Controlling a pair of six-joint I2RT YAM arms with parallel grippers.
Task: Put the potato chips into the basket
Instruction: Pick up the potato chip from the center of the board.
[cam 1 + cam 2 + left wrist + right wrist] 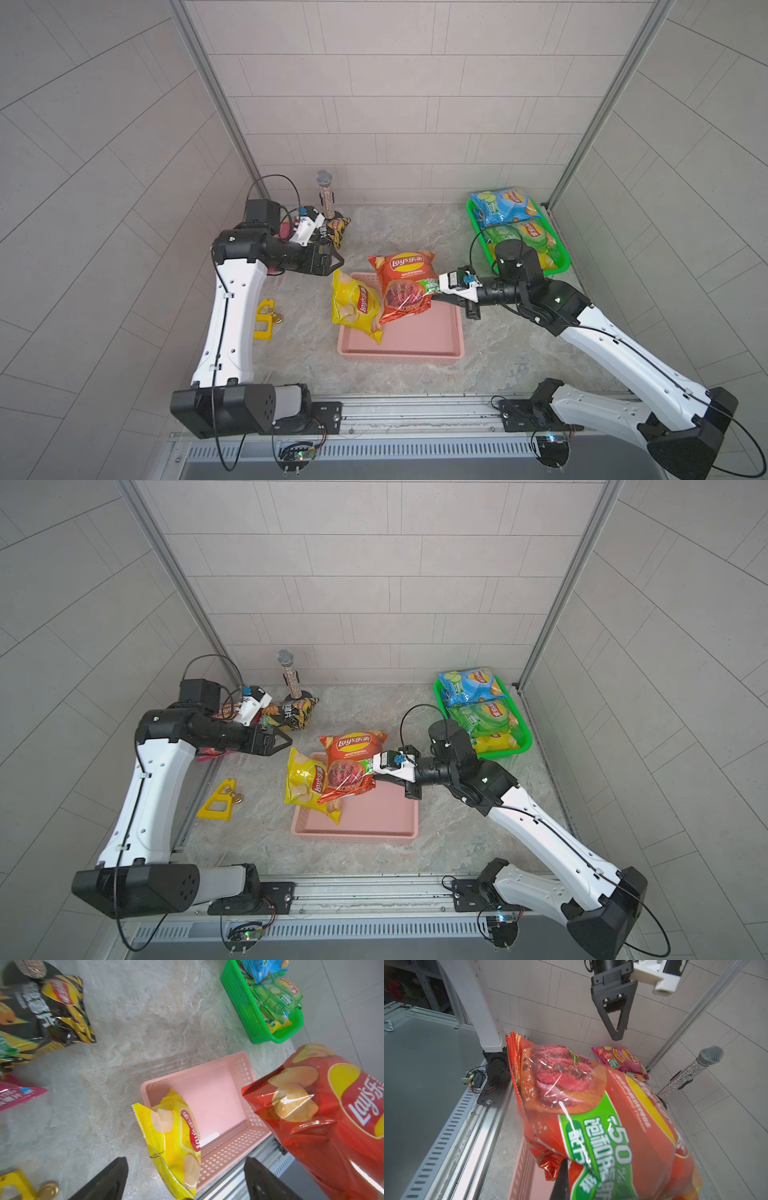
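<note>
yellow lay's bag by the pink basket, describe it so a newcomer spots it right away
Find the pink basket in the middle of the table. The yellow bag leans over its wall on the left gripper's side, partly inside. It is mostly yellow and held by nothing, unlike the red bag beside it, gripped by the right gripper.

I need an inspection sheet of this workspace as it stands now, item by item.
Surface: marbled tabletop, no spills seen.
Job's things: red bag held above pink basket; yellow bag leaning across its rim; blue bag and green bag in green basket; black bag and magenta bag at far left.
Clutter: microphone on stand; yellow triangular frame.
Grippers: left end effector open, empty; right end effector shut on red bag.
Cables: black loop above left wrist, clear of bags.
Surroundings: grey tiled walls, aluminium posts.
</note>
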